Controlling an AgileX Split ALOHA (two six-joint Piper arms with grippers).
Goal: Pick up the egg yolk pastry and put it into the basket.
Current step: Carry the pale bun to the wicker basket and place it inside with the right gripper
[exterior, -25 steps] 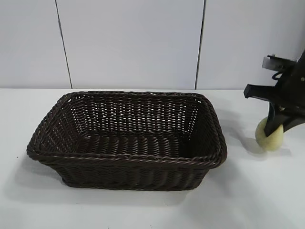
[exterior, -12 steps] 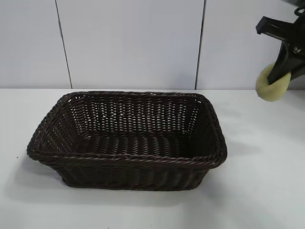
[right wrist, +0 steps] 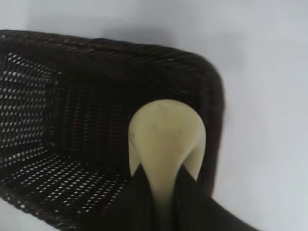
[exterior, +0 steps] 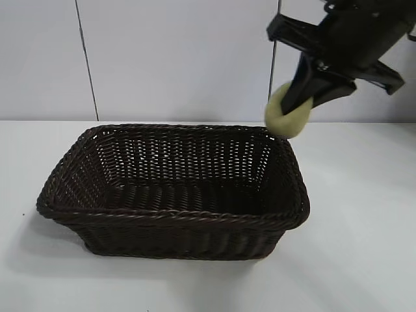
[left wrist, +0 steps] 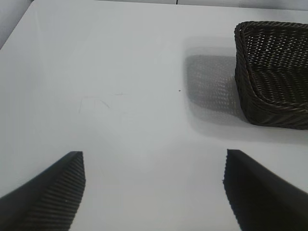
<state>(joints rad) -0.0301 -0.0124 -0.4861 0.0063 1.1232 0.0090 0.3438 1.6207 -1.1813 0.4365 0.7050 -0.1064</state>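
The right gripper (exterior: 298, 107) has pinched the egg yolk pastry (exterior: 288, 114) between its nearly closed fingers (exterior: 311, 88), squeezing the pale bun so that it bulges out past the tips. A second ago the pastry sat low at the far right, just over the tabletop (exterior: 364, 247); half a second ago it was already lifted, high at the right edge. Now it has travelled left and hangs in the air over the far right corner of the basket (exterior: 172, 218), above the braided rim. In the right wrist view the pastry (right wrist: 166, 139) shows against the dark woven wall and floor of the basket (right wrist: 72, 120) below it.

The basket itself has not shifted on the white tabletop.

The left gripper (left wrist: 154, 192) is parked off to the left, its fingers (left wrist: 53, 190) spread wide with nothing between them, the basket's left end (left wrist: 274, 77) lying well beyond.
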